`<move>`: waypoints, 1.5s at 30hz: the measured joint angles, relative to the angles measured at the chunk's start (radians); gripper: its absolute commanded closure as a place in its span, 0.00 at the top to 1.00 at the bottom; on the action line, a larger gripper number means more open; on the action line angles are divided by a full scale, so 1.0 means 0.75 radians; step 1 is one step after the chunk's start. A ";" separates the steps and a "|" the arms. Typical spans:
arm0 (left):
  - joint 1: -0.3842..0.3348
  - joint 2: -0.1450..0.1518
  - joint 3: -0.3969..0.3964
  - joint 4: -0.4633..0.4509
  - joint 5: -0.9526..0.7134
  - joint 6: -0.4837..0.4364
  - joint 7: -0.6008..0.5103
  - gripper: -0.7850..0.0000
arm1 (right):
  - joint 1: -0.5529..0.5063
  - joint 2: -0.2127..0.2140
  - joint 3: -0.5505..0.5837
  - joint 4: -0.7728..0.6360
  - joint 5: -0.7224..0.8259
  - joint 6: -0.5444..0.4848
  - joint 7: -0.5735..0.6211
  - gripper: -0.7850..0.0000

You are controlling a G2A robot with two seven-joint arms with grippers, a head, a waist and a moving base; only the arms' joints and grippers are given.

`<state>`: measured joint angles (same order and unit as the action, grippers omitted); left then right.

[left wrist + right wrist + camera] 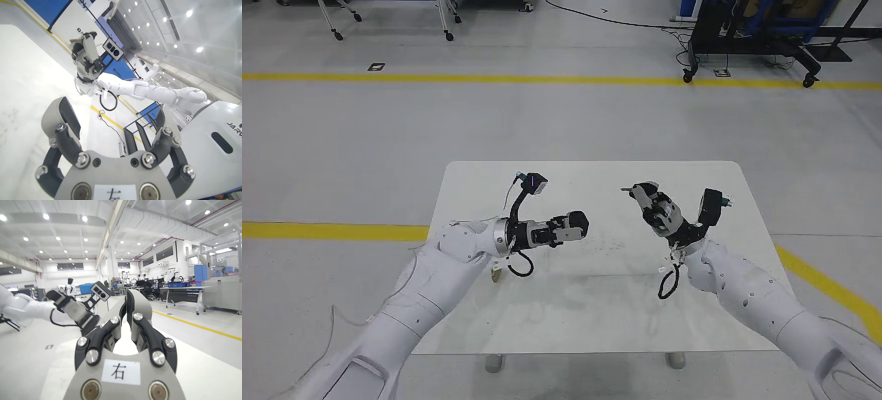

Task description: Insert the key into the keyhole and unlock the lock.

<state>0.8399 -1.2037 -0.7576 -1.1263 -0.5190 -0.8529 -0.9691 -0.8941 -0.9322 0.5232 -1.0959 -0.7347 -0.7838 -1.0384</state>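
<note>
From the top: hovering above the white table (592, 300) with the left gripper (582, 222) and the right gripper (630, 190) tip to tip across a gap, near the table's middle. Sticking out from the right gripper's tips, something small and thin.

From the left wrist: holding the left gripper (111, 106) with its jaws spread wide, ribbed pads (69, 115) gripping nothing. Facing the right gripper (82, 38) farther off, raised over the table, fingers drawn close together.

From the right wrist: pressing together the pads (129, 308) of the right gripper (127, 294), leaving only a thin slit. Not showing clearly whether the key is sitting in that slit. Pointing past the left gripper (51, 295), off to the left of the fingers.
</note>
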 measured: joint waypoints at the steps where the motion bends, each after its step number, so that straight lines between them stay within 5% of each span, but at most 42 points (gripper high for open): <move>1: -0.010 0.004 0.028 0.006 0.021 -0.036 0.036 1.00 | -0.018 0.002 0.020 -0.013 0.054 -0.060 0.060 0.00; 5: -0.043 0.018 0.120 0.033 0.035 -0.130 0.131 0.99 | -0.050 -0.016 0.037 0.020 0.200 -0.235 0.235 0.00; 7: -0.063 0.026 0.166 0.051 0.026 -0.169 0.170 0.90 | -0.057 -0.034 0.028 0.039 0.294 -0.302 0.320 0.00; 22: -0.158 0.051 0.323 0.119 -0.071 -0.213 0.215 0.73 | -0.039 -0.088 -0.078 -0.036 0.688 -0.305 0.692 0.00; 29: -0.163 0.053 0.324 0.130 -0.071 -0.213 0.215 0.48 | -0.052 -0.082 -0.065 -0.070 0.765 -0.305 0.795 0.00; 34: -0.156 0.051 0.309 0.130 -0.059 -0.213 0.215 0.50 | -0.064 -0.073 -0.013 -0.076 0.789 -0.305 0.795 0.00; 39: -0.148 0.050 0.294 0.125 -0.049 -0.213 0.215 0.64 | -0.101 -0.057 0.046 -0.118 0.779 -0.305 0.772 0.00; 45: -0.139 0.050 0.282 0.121 -0.042 -0.213 0.215 0.50 | -0.141 -0.041 0.049 -0.188 0.802 -0.305 0.876 0.00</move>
<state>0.7358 -1.1665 -0.5464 -1.0357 -0.5502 -1.0123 -0.8079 -1.0001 -0.9629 0.5598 -1.2366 -0.1330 -1.0123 -0.3812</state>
